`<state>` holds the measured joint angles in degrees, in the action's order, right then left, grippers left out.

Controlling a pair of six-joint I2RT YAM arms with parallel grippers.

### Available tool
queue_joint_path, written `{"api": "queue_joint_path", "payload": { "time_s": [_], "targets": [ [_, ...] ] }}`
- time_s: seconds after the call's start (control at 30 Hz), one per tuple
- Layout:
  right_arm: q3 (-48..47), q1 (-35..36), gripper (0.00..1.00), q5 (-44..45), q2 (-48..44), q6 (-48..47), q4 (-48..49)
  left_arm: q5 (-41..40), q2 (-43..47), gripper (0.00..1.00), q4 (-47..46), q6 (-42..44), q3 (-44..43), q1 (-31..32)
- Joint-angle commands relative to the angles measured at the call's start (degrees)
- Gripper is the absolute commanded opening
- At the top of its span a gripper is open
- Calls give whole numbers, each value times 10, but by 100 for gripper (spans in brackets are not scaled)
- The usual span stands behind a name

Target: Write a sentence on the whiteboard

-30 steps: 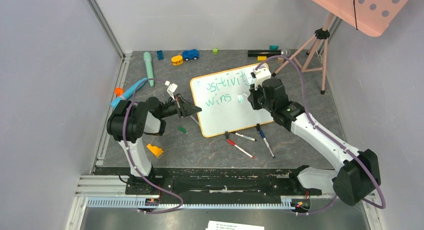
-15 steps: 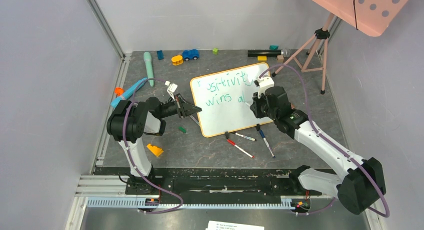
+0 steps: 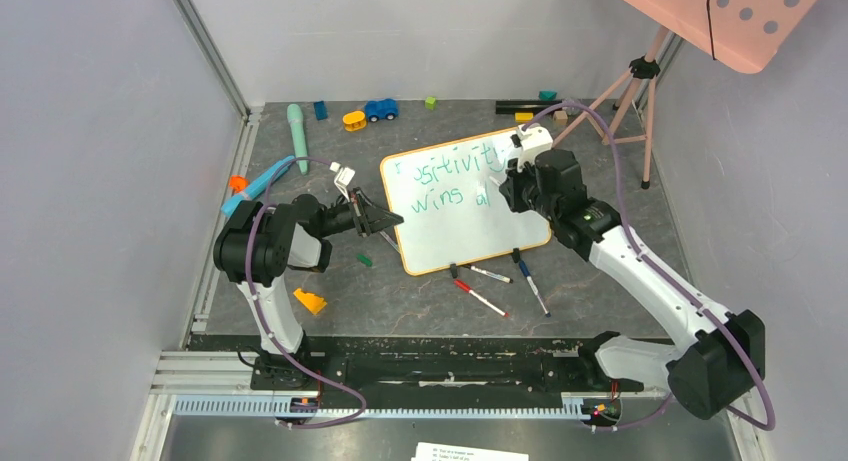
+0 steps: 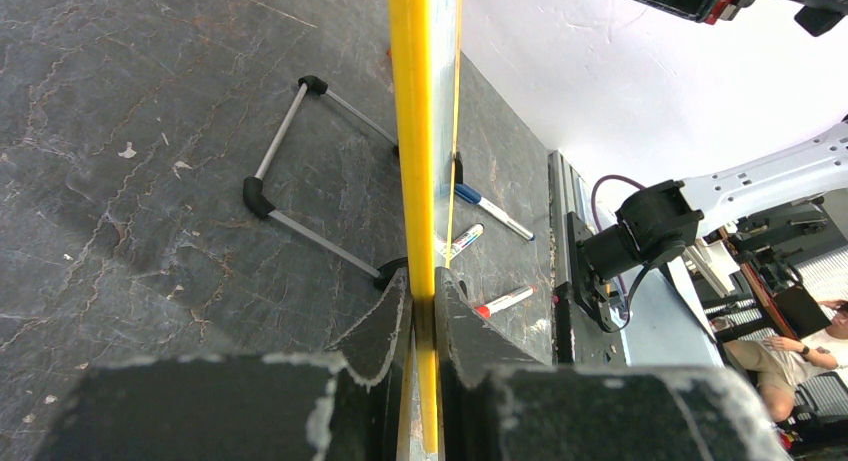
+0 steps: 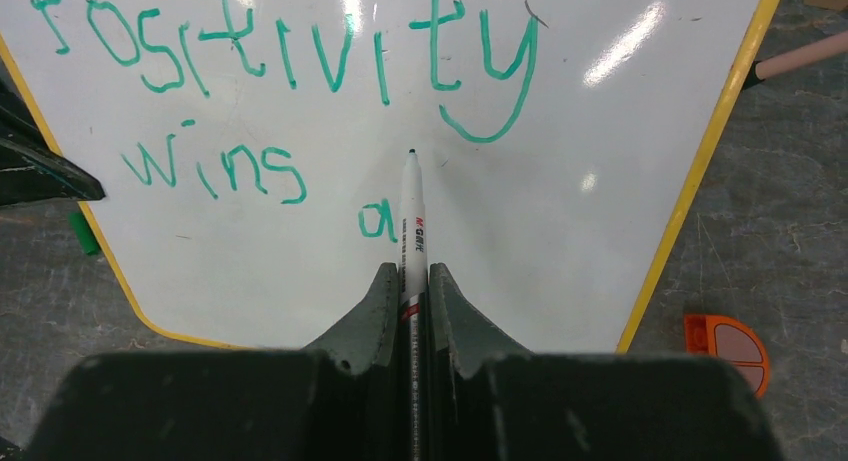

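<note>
Overhead camera first: the whiteboard (image 3: 450, 236) lies mid-worktop between my arms, its teal sentence (image 3: 440, 199) reading about as far as "wins a"; my left fingers (image 3: 385, 221) meet its left edge, and my right fingers (image 3: 508, 186) hang over the second line's end; three spare markers (image 3: 490, 275) lie just off the near edge.

Left wrist camera: my left fingers (image 4: 385, 316) are pinched narrow on the yellow frame (image 4: 412, 131), one on each face of the board; a grey rod stand (image 4: 300, 171) shows on one side of the edge, loose pens on the other; whether the board sits flat or tipped up I cannot tell.

Right wrist camera: my right fingers (image 5: 375, 301) are clamped on a marker (image 5: 412, 221) lying straight along them, its tip just right of the lone "a" (image 5: 377, 221) and below the "y" tail; tip contact with the white face I cannot confirm.

My judgement: the board looks thin, stiff and light, with a slick face, so pen pressure would likely skate it across the worktop; the frame edge is the place to hold, clear of wet ink that would smear; the marker's smooth barrel could slip or twist in a loose pinch, so light strokes suit the remaining letters.
</note>
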<state>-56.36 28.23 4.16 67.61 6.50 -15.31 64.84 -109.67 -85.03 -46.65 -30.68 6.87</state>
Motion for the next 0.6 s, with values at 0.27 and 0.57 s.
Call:
{"api": "queue_joint_path", "payload": {
  "time_s": [0.27,0.57],
  "targets": [
    [-16,-11,0,1,26,-19,30,26,10,2,-42,46,2,4],
    [6,-12,0,-3,21,-16,32,26,10,2,-42,46,2,4]
  ]
}}
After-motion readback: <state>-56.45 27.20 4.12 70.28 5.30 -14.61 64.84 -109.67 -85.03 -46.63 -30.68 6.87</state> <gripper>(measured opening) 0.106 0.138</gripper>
